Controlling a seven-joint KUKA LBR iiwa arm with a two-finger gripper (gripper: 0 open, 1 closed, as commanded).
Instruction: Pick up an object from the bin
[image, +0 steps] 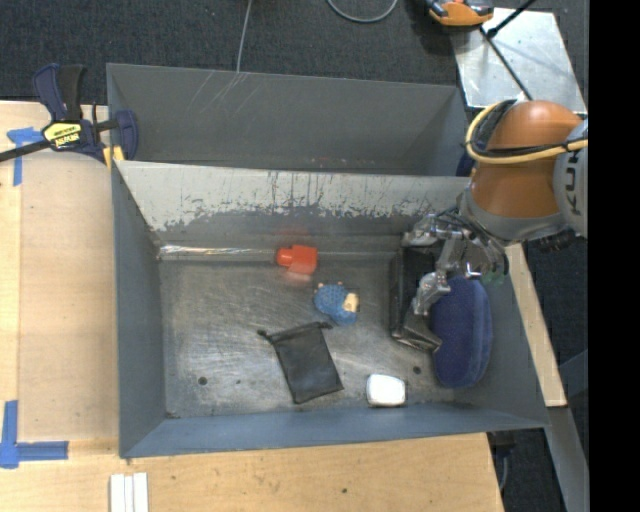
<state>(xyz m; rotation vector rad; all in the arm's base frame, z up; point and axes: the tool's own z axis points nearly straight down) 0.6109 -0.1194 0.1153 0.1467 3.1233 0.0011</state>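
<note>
Grey bin (280, 130), sparse contents, nothing heaped. Arm (520, 170) enters from the right, its orange-covered wrist above the bin's right wall. Gripper (435, 290) sits low at the right end of the floor, over the seam where a black box (408, 290) and a blue pouch (465, 335) lie side by side, touching. Box is long and narrow and runs front to back; pouch is oblong, dark, and leans on the right wall. Cannot tell whether the gripper is spread or pressed together, nor whether it grips either item. Well apart to the left: small orange block (297, 259) at the foot of the back wall; blue toy (335, 303) with a pale patch near mid-floor; flat black cloth (305, 362) just in front of it; white lump (386, 390) near the front wall.
</note>
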